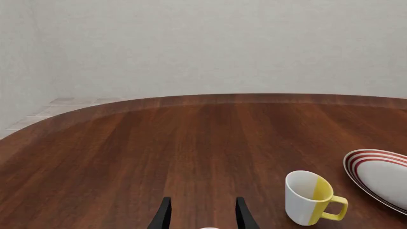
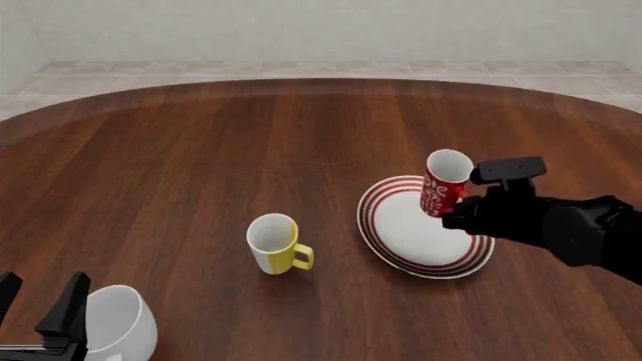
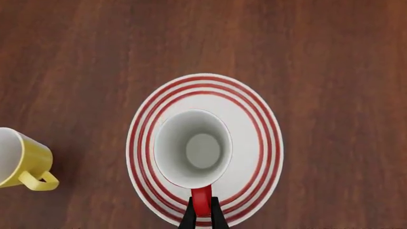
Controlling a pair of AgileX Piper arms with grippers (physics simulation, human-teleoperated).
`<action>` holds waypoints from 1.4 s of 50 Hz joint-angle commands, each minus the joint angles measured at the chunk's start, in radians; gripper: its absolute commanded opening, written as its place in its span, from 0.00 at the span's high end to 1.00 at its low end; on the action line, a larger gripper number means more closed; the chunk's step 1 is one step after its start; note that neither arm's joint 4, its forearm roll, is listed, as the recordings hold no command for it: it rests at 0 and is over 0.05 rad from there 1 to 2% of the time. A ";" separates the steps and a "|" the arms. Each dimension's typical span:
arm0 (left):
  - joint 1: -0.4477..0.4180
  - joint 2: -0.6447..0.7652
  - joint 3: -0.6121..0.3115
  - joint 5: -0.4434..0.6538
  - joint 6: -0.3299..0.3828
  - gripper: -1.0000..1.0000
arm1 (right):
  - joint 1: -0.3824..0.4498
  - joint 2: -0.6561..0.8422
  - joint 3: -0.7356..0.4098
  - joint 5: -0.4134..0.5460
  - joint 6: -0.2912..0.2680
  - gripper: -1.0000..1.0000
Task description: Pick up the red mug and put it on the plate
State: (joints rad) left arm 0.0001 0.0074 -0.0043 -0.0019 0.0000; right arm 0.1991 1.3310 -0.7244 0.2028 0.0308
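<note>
Red mug (image 2: 446, 183) clamped by its handle in right tool (image 3: 202, 210), apparently held over plate (image 2: 386, 229); lowering and release remain.

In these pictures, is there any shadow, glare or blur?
Front view: all sharp; the red mug and plate cast almost no shadow. Right wrist view: even light, no glare inside the mug. Left wrist view: sharp, table matte.

yellow-and-white mug (image 2: 274, 244), white mug (image 2: 119, 323), wooden table (image 2: 180, 173)
</note>
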 commanded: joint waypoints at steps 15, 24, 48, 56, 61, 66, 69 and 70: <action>0.000 0.000 0.000 0.000 0.000 0.00 | -0.002 0.039 0.016 -0.040 0.019 1.00; 0.000 0.000 0.000 0.000 0.000 0.00 | -0.007 0.051 0.019 -0.050 0.020 1.00; 0.000 0.000 0.000 0.000 0.000 0.00 | -0.011 0.087 0.015 -0.071 0.020 1.00; 0.000 0.000 0.000 0.000 0.000 0.00 | -0.011 0.100 0.015 -0.079 0.023 1.00; 0.000 0.000 0.000 0.000 0.000 0.00 | -0.014 0.106 0.013 -0.082 0.021 1.00; 0.000 0.000 0.000 0.000 0.000 0.00 | -0.013 0.118 0.012 -0.089 0.021 1.00; 0.000 0.000 0.000 0.000 0.000 0.00 | -0.015 0.127 0.007 -0.093 0.019 1.00; 0.000 0.000 0.000 0.000 0.000 0.00 | -0.014 0.132 0.004 -0.094 0.024 1.00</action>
State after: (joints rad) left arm 0.0000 0.0074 -0.0043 -0.0019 0.0000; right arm 0.1858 1.4429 -0.7097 0.1200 0.0462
